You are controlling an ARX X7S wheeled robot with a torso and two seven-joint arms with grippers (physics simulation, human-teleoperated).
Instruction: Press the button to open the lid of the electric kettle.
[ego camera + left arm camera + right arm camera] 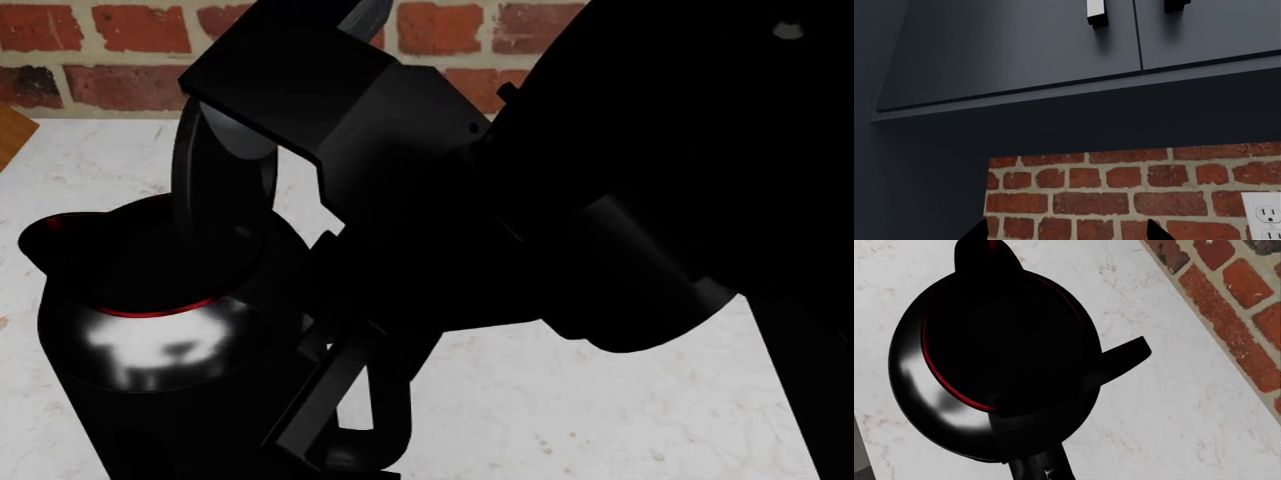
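Observation:
The glossy black electric kettle [134, 350] stands on the white counter at the lower left of the head view. The right wrist view looks straight down on the kettle [927, 390], with its spout [984, 255] and red ring [933, 360]. The lid [1001, 340] is a dark disc inside the ring. A flat black tab [1127, 355] sticks out toward the wall. The button does not show apart from the black handle. My right gripper [1041, 467] hangs over the handle side, fingers together as one black stem. My left gripper [1066, 235] is open and empty, facing the wall.
A red brick wall [120, 60] runs behind the marble counter [601, 420]. My right arm [601, 200] fills the right half of the head view. Dark upper cabinets [1021, 50] and a white outlet [1264, 215] are in front of the left gripper.

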